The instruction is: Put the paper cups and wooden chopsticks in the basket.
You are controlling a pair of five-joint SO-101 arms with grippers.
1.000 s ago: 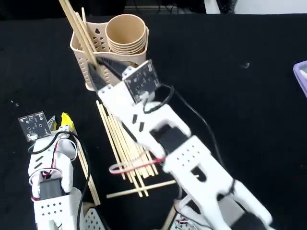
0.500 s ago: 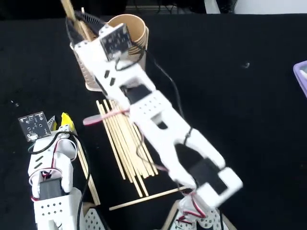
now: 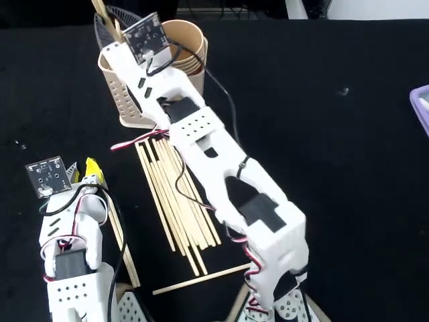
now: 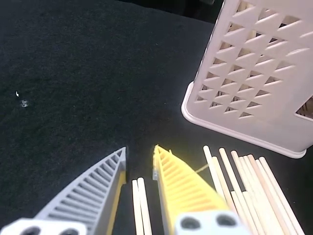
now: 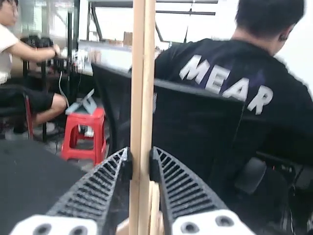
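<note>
A beige perforated basket [image 3: 125,100] stands at the back left of the black table, with a stack of paper cups [image 3: 186,40] in its right half. My right gripper [image 3: 110,30] hovers over the basket's left half, shut on a pair of wooden chopsticks [image 5: 142,88] that stand upright between its fingers. A loose pile of chopsticks [image 3: 175,201] lies on the table in front of the basket. My left gripper [image 4: 139,149] rests low near the front left, slightly open, with two chopsticks [image 4: 141,210] lying on the table between its fingers; the basket [image 4: 254,73] is ahead of it.
One chopstick [image 3: 201,278] lies crosswise near the front edge, and two more [image 3: 122,238] lie beside the left arm. The right arm spans the pile diagonally, trailing a red cable [image 3: 134,142]. A purple container [image 3: 421,100] sits at the right edge.
The right arm has swung back from the basket's front to above its left half, carrying the chopsticks. The left arm has not moved.
</note>
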